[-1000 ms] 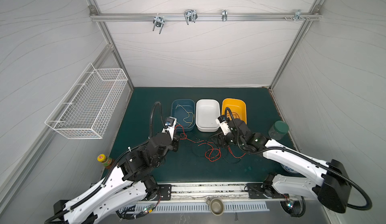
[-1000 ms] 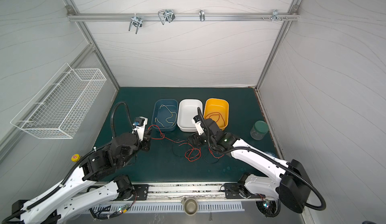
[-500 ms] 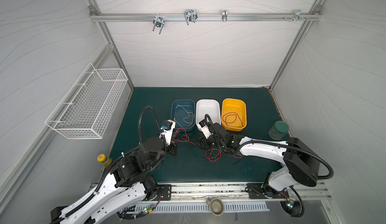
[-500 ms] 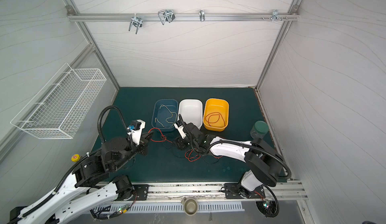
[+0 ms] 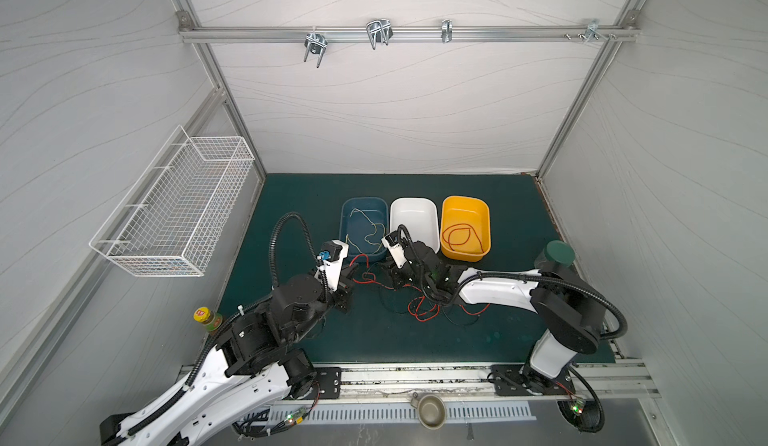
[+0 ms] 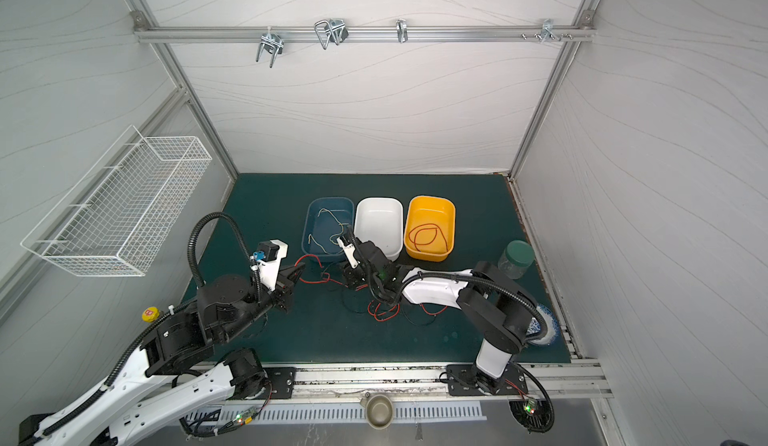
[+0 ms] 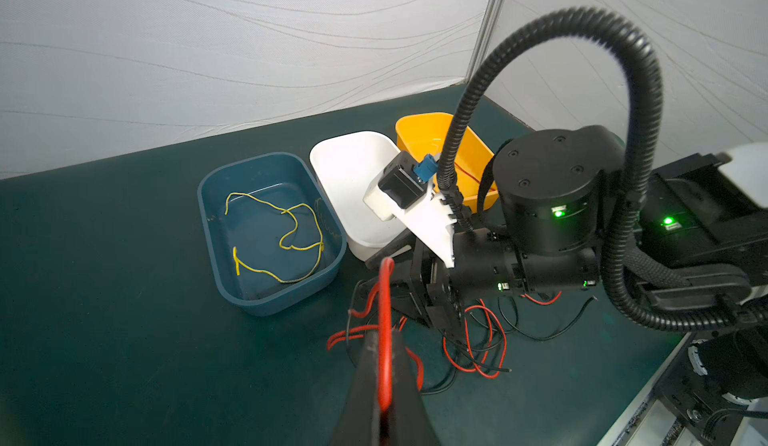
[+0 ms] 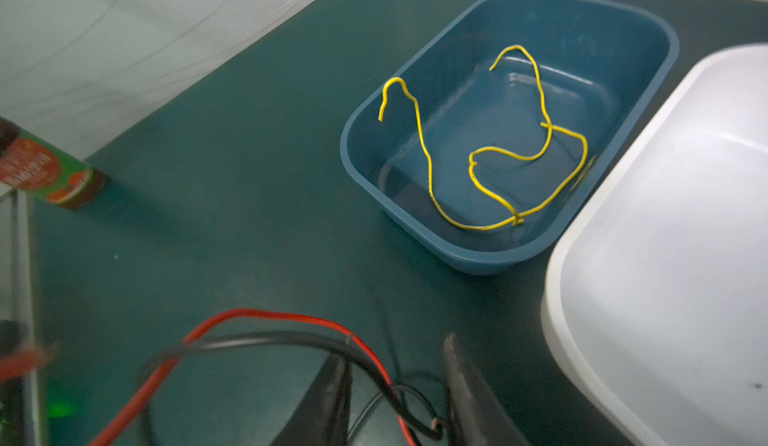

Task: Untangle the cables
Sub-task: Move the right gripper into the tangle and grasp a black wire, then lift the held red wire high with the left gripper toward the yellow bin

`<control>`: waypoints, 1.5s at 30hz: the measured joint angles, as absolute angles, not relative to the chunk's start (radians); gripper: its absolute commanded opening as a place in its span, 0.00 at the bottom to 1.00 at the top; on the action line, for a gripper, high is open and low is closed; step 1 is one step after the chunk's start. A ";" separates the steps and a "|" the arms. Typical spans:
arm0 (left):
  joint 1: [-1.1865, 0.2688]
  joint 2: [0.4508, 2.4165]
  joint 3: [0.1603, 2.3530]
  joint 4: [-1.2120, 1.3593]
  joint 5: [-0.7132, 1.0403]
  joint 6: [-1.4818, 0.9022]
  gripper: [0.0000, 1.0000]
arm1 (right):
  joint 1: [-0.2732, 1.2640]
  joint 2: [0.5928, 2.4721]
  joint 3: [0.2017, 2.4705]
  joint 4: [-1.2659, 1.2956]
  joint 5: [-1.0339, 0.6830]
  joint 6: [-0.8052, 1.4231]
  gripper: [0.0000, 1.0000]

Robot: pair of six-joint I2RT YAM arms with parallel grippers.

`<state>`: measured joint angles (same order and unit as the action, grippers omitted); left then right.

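Observation:
A tangle of red and black cables (image 5: 424,306) (image 6: 382,311) lies on the green mat in front of the bins. My left gripper (image 7: 384,336) (image 5: 351,275) is shut on a red cable (image 7: 385,294), which stands up between its fingers and runs right into the tangle. My right gripper (image 8: 397,352) (image 5: 395,282) is low over the tangle's left part, its jaws apart, with a red strand and a black strand (image 8: 291,340) crossing the gap. A yellow cable (image 8: 478,153) (image 5: 368,232) lies in the blue bin (image 5: 347,223). Another red cable (image 5: 459,234) lies coiled in the yellow bin (image 5: 486,223).
A white bin (image 5: 415,215) stands between the blue and yellow ones. A green-lidded jar (image 5: 555,255) is at the right edge, a sauce bottle (image 5: 205,317) at the left edge, a wire basket (image 5: 174,211) on the left wall and a patterned plate (image 6: 544,325) behind the right arm.
My right gripper has swung left from in front of the yellow bin to the tangle's left part, and its jaws have narrowed. The left gripper keeps its hold on the red cable.

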<state>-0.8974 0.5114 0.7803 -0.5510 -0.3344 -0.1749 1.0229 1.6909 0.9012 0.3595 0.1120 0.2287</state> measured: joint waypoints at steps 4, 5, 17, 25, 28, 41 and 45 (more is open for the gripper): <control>-0.897 0.499 0.776 -0.548 -0.334 -0.175 0.00 | 1.023 1.691 0.901 0.373 0.121 0.224 0.18; -0.897 0.496 0.775 -0.548 -0.334 -0.175 0.00 | 1.023 1.691 0.901 0.374 0.122 0.221 0.15; -0.897 0.353 0.772 -0.533 -0.371 -0.194 0.00 | 1.023 1.646 0.842 0.341 0.165 0.217 0.00; -0.897 0.370 0.983 -0.601 -0.344 -0.238 0.00 | 1.018 1.547 0.765 0.303 0.216 0.239 0.00; -0.897 0.391 1.094 -0.616 -0.317 -0.251 0.00 | 1.009 1.531 0.742 0.291 0.227 0.255 0.00; -0.897 0.606 1.406 -0.662 -0.187 -0.285 0.00 | 0.961 1.418 0.589 0.243 0.252 0.311 0.00; -0.897 0.668 1.456 -0.665 -0.175 -0.284 0.00 | 0.960 1.349 0.547 0.216 0.261 0.324 0.00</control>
<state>-0.8974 0.6678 1.4555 -0.6647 -0.1745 -0.2836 0.9596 1.3491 0.5472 0.2161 0.2611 0.3241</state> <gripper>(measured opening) 0.048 0.048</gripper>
